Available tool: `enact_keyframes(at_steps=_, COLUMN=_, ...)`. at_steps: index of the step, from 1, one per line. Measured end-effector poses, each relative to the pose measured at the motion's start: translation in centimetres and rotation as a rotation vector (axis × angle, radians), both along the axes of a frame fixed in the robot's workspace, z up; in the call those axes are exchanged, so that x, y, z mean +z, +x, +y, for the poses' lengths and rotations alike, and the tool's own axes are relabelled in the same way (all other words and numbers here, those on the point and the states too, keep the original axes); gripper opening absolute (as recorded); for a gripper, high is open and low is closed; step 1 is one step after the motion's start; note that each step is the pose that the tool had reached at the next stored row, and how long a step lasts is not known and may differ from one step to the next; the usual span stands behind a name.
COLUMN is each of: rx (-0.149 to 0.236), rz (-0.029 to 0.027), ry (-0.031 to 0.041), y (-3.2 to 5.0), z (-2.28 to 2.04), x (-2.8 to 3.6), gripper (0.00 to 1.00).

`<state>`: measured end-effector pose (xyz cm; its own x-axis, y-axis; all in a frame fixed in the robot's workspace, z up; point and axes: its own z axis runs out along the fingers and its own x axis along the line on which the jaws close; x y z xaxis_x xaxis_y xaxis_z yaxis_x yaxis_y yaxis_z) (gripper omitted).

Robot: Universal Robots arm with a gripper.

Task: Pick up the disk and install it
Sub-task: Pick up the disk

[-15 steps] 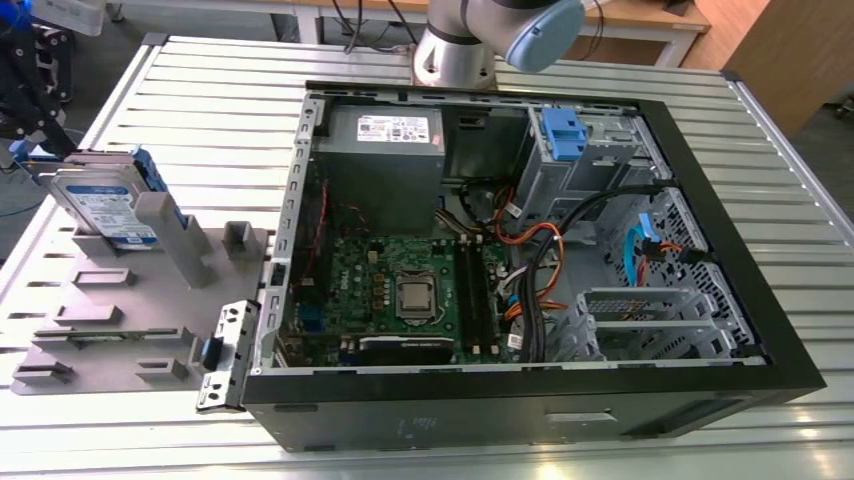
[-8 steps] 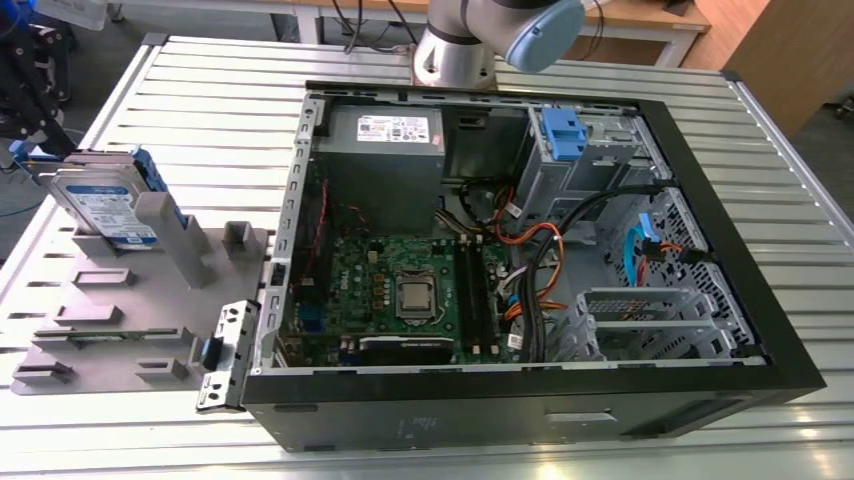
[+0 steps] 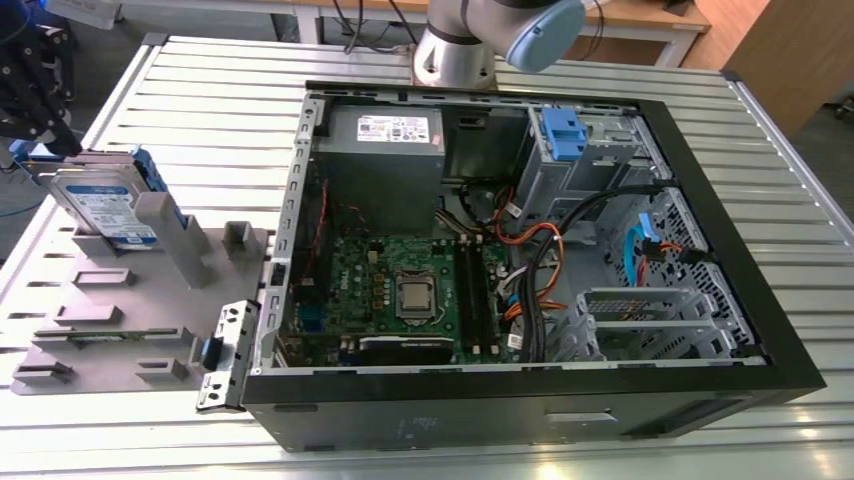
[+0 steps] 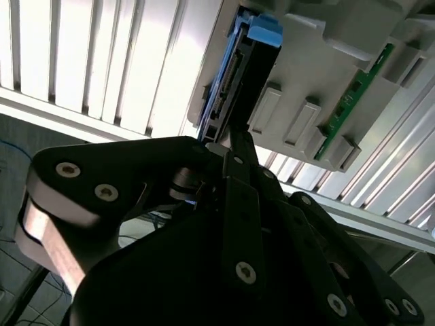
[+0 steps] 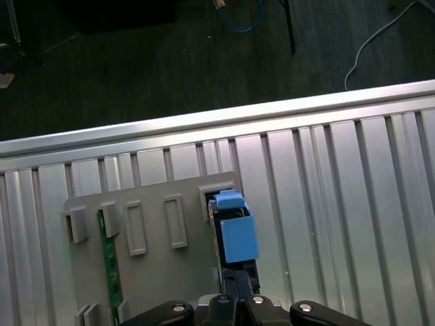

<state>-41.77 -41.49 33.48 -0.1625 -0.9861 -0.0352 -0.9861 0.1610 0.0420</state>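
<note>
The disk point(image 3: 100, 205) stands on edge in a slot of the grey holder point(image 3: 147, 300) at the exterior view's left, its white-and-blue label facing out and a blue bracket round it. My black gripper point(image 3: 54, 135) hangs just above and behind its upper edge. In both wrist views the disk point(image 4: 228, 75) point(image 5: 236, 234) shows edge-on, with the blue bracket on top. The gripper point(image 4: 234, 139) point(image 5: 238, 278) sits right at the disk's near end. Its two fingers lie pressed together, with nothing between them.
An open computer case point(image 3: 534, 390) lies at centre, showing a motherboard point(image 3: 400, 290), cables and a metal drive cage point(image 3: 654, 320). A blue-handled caddy point(image 3: 561, 130) sits in a bay at its far side. A green memory stick point(image 5: 109, 272) stands in the holder. The table is ribbed metal point(image 3: 200, 90).
</note>
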Motion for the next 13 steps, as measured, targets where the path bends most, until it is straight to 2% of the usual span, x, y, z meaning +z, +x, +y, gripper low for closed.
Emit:
enact_keyframes(at_steps=7, rx=0.066, rz=0.0000, ry=0.0000, y=0.39, z=0.00, x=-0.03, gripper=0.11)
enact_keyframes(at_steps=13, rx=0.073, rz=-0.0002, ry=0.0001, y=0.67, z=0.02, x=-0.06, gripper=0.11)
